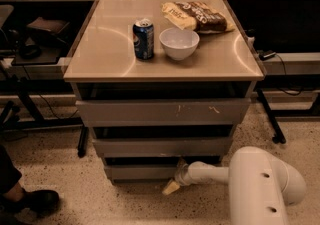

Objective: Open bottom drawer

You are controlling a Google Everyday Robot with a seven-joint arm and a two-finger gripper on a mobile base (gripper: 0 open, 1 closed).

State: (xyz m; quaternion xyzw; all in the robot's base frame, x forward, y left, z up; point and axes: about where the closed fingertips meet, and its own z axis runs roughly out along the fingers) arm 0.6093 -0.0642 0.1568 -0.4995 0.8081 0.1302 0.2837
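**A:** What was hard to make out?

**B:** Mostly the gripper (171, 187). It showed only as a pale tan tip at the end of the white arm (212, 173), low in front of the cabinet. I could not tell whether it was open or closed, or whether it had hold of anything. The arm's bulky body ran off the bottom edge of the view. A dark shoe (35, 202) near the lower left corner was partly cut off too.

**A:** How many drawers were there?

**B:** Three grey ones, stacked under the tabletop (105, 56). The top drawer (162, 112) was the widest, with pale scratches. The middle drawer (160, 147) was narrower. The bottom drawer (140, 171) was the slimmest, just above the floor. A dark gap showed above each front, and their insides were hidden.

**A:** And on top?

**B:** One blue soda can (143, 39) and one white bowl (179, 43) just beside it, both near the middle. One chip bag (196, 16) lay toward the far right corner.

**A:** Where was the gripper against the drawer?

**B:** It was at the lower edge of the bottom drawer's front, near the middle. Whether it touched, I couldn't say.
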